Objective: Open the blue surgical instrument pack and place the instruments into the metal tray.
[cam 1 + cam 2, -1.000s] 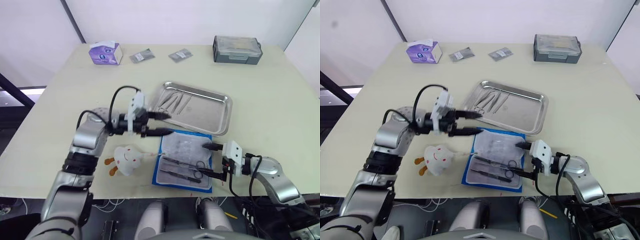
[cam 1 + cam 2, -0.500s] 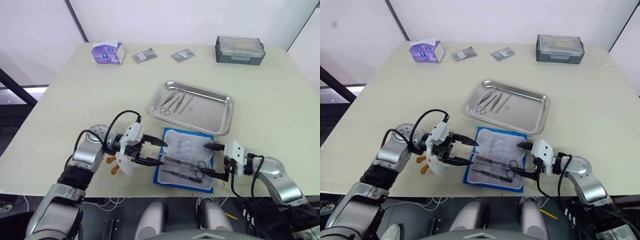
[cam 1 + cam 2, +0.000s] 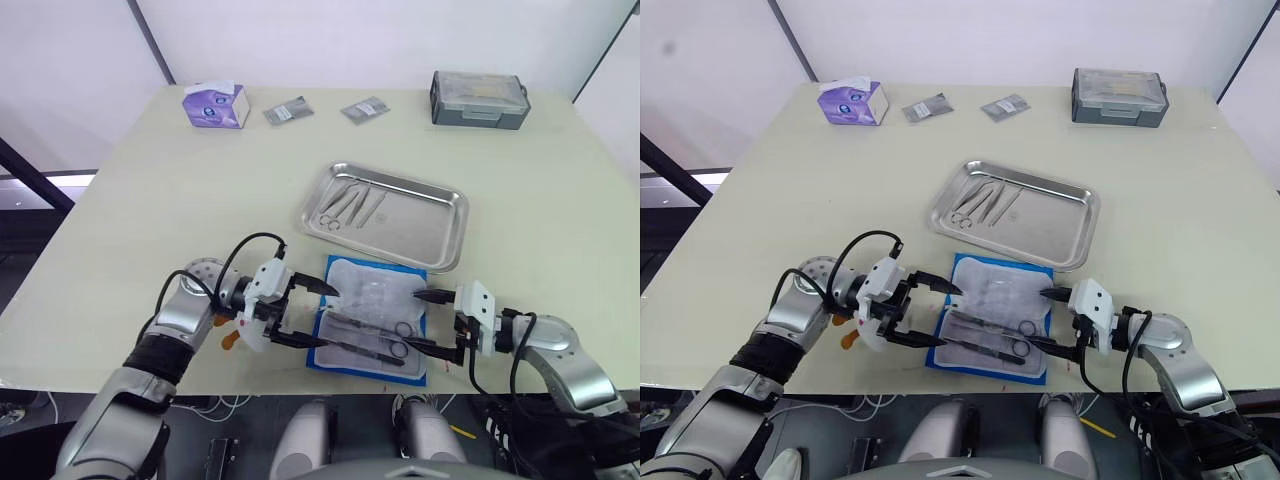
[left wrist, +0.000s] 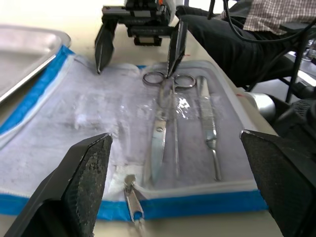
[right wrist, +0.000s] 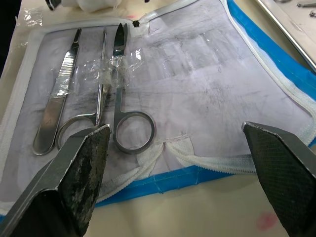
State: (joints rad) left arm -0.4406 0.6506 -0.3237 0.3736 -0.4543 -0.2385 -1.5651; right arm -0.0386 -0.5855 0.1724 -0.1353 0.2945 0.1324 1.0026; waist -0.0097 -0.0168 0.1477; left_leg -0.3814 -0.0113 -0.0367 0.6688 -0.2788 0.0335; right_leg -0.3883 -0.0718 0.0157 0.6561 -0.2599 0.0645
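The blue surgical instrument pack lies open in front of the metal tray, its pale lining facing up. Ring-handled scissors and a slim flat tool lie side by side on the lining under clear film. Other instruments rest in the tray's left part. My left gripper is open at the pack's left edge, just above it. At the pack's right edge my right gripper is open too, one finger over the scissors' rings, the other farther back. Neither gripper holds anything.
A purple tissue box, two small packets and a grey lidded box stand along the far edge. A white plush toy lies under my left wrist. A person in a checked shirt sits beyond the table's near edge.
My left gripper has come down from the tray's near edge to the pack's left side, still open. The right gripper has hardly moved. The camera shifted a little.
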